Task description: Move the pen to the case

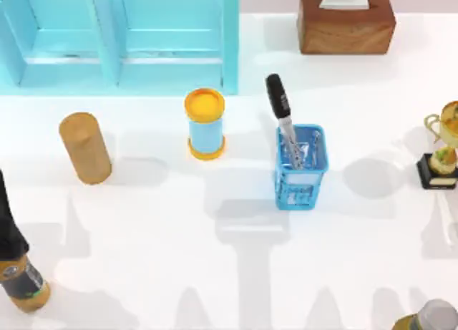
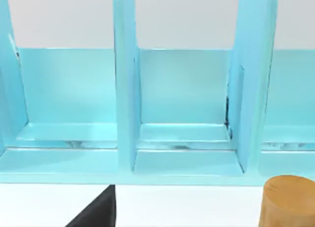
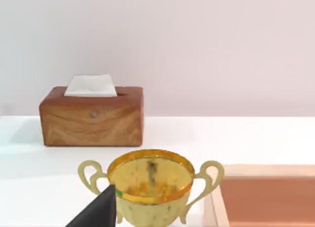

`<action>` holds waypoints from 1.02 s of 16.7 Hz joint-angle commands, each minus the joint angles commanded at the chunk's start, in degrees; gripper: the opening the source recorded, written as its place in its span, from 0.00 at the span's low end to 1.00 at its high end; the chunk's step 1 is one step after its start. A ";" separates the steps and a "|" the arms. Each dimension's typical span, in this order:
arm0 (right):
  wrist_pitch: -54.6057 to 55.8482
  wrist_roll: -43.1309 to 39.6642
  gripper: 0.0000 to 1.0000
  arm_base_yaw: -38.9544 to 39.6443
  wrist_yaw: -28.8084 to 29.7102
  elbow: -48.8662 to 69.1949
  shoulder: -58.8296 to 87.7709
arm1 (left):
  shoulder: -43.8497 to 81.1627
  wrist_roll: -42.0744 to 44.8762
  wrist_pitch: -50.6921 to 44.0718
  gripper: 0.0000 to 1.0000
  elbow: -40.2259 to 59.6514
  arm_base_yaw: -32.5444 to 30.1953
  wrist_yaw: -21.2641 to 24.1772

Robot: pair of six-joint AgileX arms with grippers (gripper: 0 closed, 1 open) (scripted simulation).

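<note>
The pen (image 1: 278, 97) stands tilted inside the blue mesh case (image 1: 302, 183) right of the table's middle. Its glossy black top sticks out and leans toward the far left, while its silver-grey barrel (image 1: 290, 140) goes down into the case. No gripper holds it. A dark part of my left gripper (image 2: 96, 212) faces a blue shelf rack (image 2: 182, 113). A dark part of my right gripper (image 3: 98, 212) sits in front of a gold trophy (image 3: 150, 180).
The blue shelf rack (image 1: 122, 36) fills the far left and a wooden tissue box (image 1: 346, 23) the far right. A yellow-capped blue can (image 1: 205, 124), a wooden cylinder (image 1: 85, 147), the trophy (image 1: 444, 147) and two bottles (image 1: 18, 269) (image 1: 433, 317) stand around.
</note>
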 joint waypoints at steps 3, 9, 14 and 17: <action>0.03 -0.05 1.00 0.15 -0.23 0.25 0.57 | 0.00 0.00 0.00 1.00 0.00 0.00 0.00; 1.35 -1.22 1.00 3.11 -5.20 7.14 15.31 | 0.00 0.00 0.00 1.00 0.00 0.00 0.00; 3.34 -2.92 1.00 7.11 -12.05 16.96 35.88 | 0.00 0.00 0.00 1.00 0.00 0.00 0.00; 4.64 -4.06 1.00 9.65 -16.39 23.27 48.96 | 0.00 0.00 0.00 1.00 0.00 0.00 0.00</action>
